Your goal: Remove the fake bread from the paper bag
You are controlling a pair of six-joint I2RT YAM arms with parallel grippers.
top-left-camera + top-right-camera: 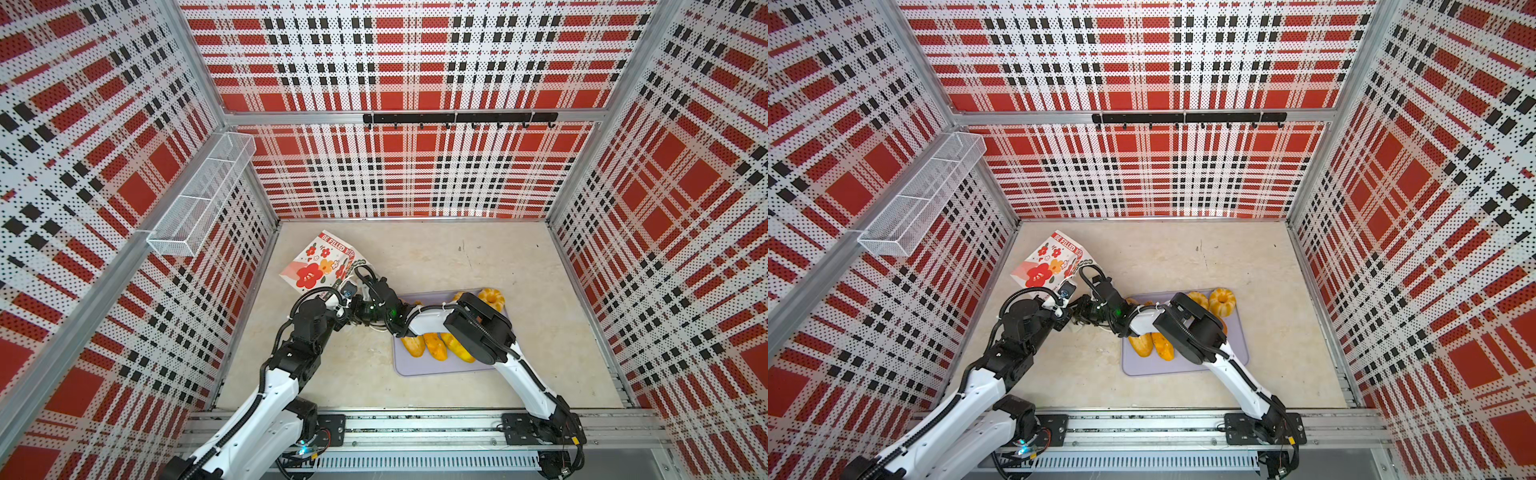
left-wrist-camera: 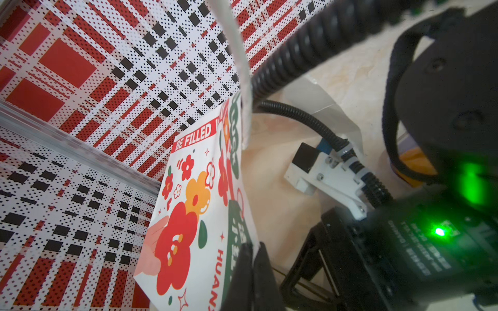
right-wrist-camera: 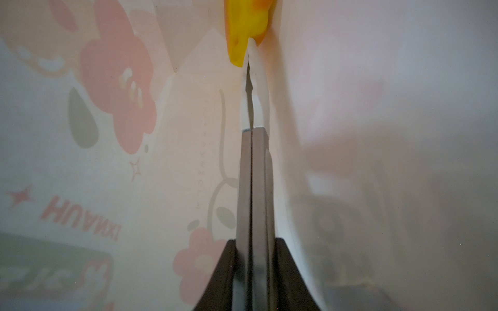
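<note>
The paper bag (image 1: 316,266) (image 1: 1050,262) lies tilted at the table's back left, its flower print facing up. In the left wrist view my left gripper (image 2: 252,258) is shut on the bag's edge (image 2: 242,215). My right gripper (image 3: 250,53) reaches inside the bag, closed on a pair of tongs. The tongs' white tips touch a yellow piece of fake bread (image 3: 242,24) deep in the bag. Whether they pinch it I cannot tell. More fake bread lies on the lavender tray (image 1: 415,368): long loaves (image 1: 434,347) (image 1: 1163,345) and ring buns (image 1: 492,299) (image 1: 1222,300).
My right forearm (image 1: 478,328) crosses over the tray. A white wire basket (image 1: 203,195) hangs on the left wall and a black hook rail (image 1: 457,118) on the back wall. Plaid walls close in three sides; the arms' base rail (image 1: 415,428) runs along the front.
</note>
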